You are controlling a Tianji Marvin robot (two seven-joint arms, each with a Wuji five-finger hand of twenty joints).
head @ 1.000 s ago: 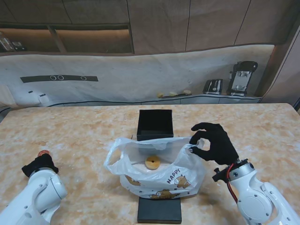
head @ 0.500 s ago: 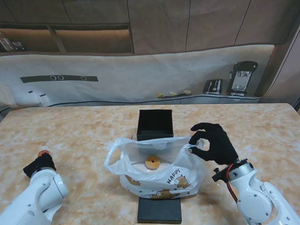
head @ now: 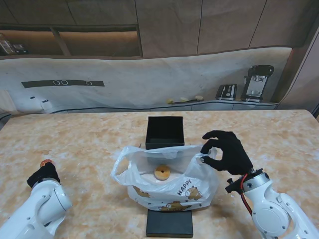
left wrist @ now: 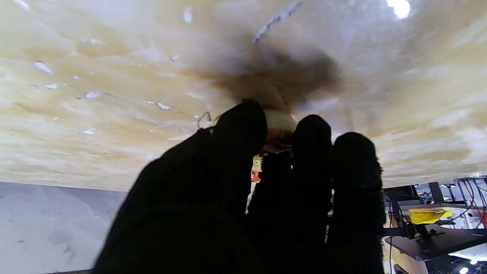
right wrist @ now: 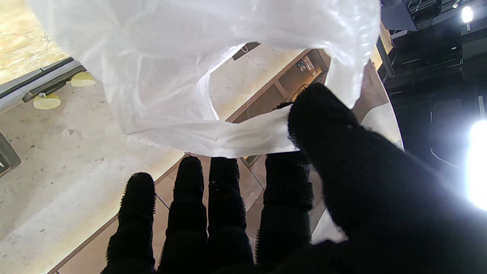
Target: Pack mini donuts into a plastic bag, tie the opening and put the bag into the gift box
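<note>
Right hand (head: 227,152) pinching plastic bag (head: 167,179) rim open; left hand (head: 42,174) clamped on mini donut (left wrist: 279,127) at far left. Packing step. Next: carry across, drop into opening.

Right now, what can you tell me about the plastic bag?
The plastic bag is thin, white and crinkly, with brown cartoon bears and the word HAPPY printed on it. It sits on the table, mouth open, one donut inside. The right hand pinches its rim, holding it open. A black gift box stands just behind.
</note>
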